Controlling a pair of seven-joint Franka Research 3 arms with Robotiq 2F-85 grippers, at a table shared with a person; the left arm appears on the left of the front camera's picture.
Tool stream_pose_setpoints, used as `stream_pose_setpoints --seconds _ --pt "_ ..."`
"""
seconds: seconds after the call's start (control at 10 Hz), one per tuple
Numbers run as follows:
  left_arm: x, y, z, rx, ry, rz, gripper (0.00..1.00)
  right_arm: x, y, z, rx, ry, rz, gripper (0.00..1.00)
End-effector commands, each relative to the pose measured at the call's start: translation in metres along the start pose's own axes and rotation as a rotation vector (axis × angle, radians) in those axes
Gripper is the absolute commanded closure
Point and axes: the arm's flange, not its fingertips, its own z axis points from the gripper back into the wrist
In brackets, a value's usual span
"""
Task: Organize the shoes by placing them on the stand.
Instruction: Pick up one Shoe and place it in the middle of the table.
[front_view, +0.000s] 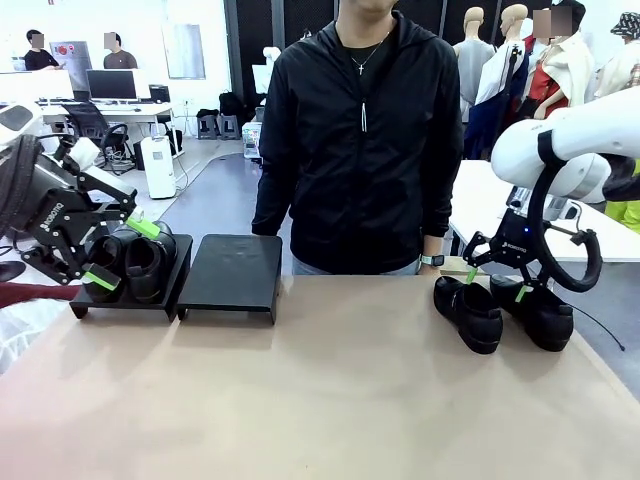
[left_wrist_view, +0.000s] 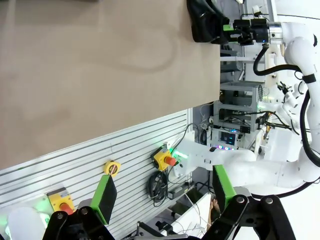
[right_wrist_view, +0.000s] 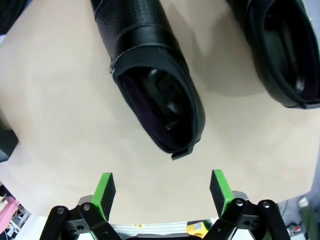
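Stand (front_view: 225, 300) is recorded at the far left of the table (front_view: 330, 400). It is made up of two sloped black platforms set side by side.

One pair of shoes (front_view: 148, 262) is seen on the left platform (front_view: 125, 306). The right platform (front_view: 235, 265) lies just beside it.

A second pair is found on the table at the far right, well apart from the stand. It consists of the inner shoe (front_view: 472, 312) and the outer shoe (front_view: 537, 312), set just beside each other. In the right wrist view the inner shoe (right_wrist_view: 150, 75) is shown from above with its opening upward and its heel toward the camera. The outer shoe (right_wrist_view: 280, 50) is cut off by the picture's edge.

The left gripper (front_view: 122, 254) is noted in front of the pair on the stand (contact with the leather cannot be told from this angle). Its fingers are released and spread wide, and nothing is grasped. In its own wrist view, the left gripper (left_wrist_view: 164, 192) is turned toward the robot's side of the table.

The right gripper (front_view: 496, 284) is held just above the second pair. In its wrist view, the right gripper (right_wrist_view: 162, 191) is seen with its fingers released and spread. The heel of the inner shoe lies just ahead of the pads and apart from them.

A person in a black jacket (front_view: 360, 130) is observed standing at the far side of the table.
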Motion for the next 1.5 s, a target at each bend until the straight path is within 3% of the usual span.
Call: stream_pose_setpoints --seconds 0.0,0.3,0.6,1.0,1.1,1.2,1.4 --pt "0.001 0.000 0.001 -0.026 0.006 -0.010 0.00 0.029 -0.010 -0.009 -0.012 0.042 0.105 0.00" --pt "0.001 0.000 0.001 -0.026 0.006 -0.010 0.00 0.043 -0.021 -0.033 -0.004 -0.049 0.255 0.00" --pt "0.001 0.000 0.001 -0.026 0.006 -0.010 0.00 0.060 -0.022 -0.061 -0.053 0.004 0.201 0.00" --pt "0.001 0.000 0.001 -0.026 0.006 -0.010 0.00 0.067 -0.024 -0.067 -0.041 0.029 0.166 0.00" --pt "0.001 0.000 0.001 -0.026 0.006 -0.010 0.00 0.067 -0.024 -0.067 -0.083 0.001 0.171 0.40" --pt "0.001 0.000 0.001 -0.026 0.006 -0.010 0.00 0.068 -0.023 -0.068 -0.091 0.025 0.183 1.00" --pt "0.001 0.000 0.001 -0.026 0.006 -0.010 0.00 0.068 -0.022 -0.067 -0.113 0.025 0.176 1.00"
